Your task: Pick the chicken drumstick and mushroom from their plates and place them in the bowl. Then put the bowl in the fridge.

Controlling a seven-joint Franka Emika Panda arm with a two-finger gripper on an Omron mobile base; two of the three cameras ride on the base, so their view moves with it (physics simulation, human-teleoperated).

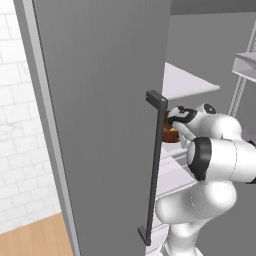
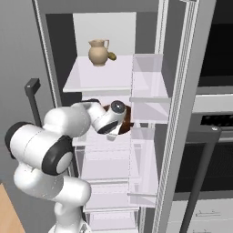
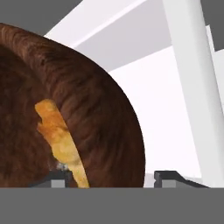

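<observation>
Bowl [image 3: 87,109] sits on a middle fridge [image 1: 100,100] shelf [image 2: 104,170], drumstick [image 3: 59,140] lying inside against its wall; tool [image 3: 113,177] reaches into the fridge, tips apart astride the bowl's rim, not clamping it; jug [image 2: 99,52] stands on the shelf above.

I am viewing a dark reddish-brown, wood-grained bowl [image 3: 100,118] containing a golden-orange drumstick [image 3: 59,142]. The fridge [image 1: 100,100] is showing plain grey; its shelves [image 2: 98,77] are showing white, carrying a tan jug [image 2: 98,52].
</observation>
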